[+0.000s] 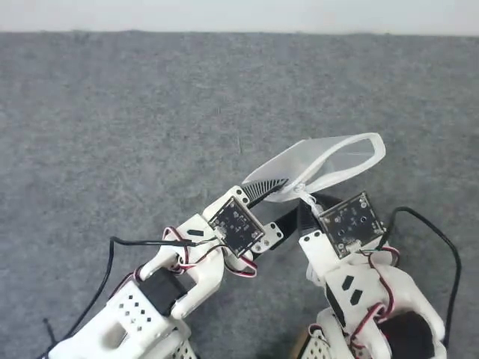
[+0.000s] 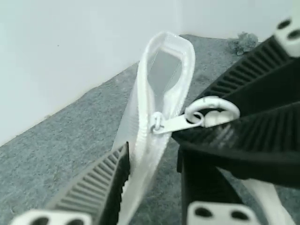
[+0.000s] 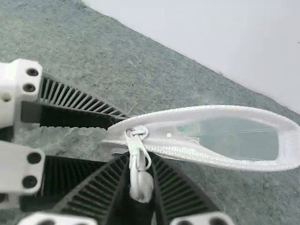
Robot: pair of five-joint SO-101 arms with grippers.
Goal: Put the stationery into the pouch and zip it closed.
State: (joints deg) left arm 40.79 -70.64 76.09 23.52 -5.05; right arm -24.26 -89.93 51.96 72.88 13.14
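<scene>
Pouch (image 3: pixel 201 111) mouth gaping, above tabletop right of centre, left gripper (image 1: pixel 269 187) part open around its end, right gripper (image 1: pixel 301 196) clamped on zipper pull (image 3: pixel 139 180)

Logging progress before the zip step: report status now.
Left fingers part open around end of translucent white zip pouch; right fingers pinching its white zipper pull. Pouch held off grey carpet, mouth gaping open. Nothing seen blocking the zip.
</scene>
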